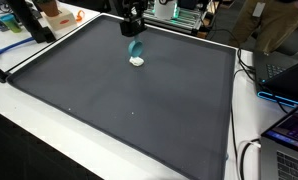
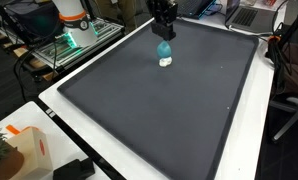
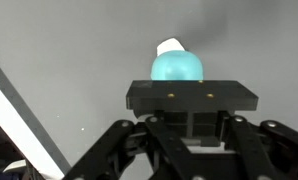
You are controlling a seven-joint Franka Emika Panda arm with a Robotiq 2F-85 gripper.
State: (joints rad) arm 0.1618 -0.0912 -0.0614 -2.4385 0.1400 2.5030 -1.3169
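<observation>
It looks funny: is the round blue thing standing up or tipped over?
Upright: round turquoise object stands straight under the black gripper, a separate white lump below it.

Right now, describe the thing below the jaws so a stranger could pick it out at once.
Find the big dark mat on the white table. Near its far edge, at the jaws of the gripper, is a small rounded turquoise object above a separate white lump on the mat. Its bright turquoise against dark grey sets it apart.
</observation>
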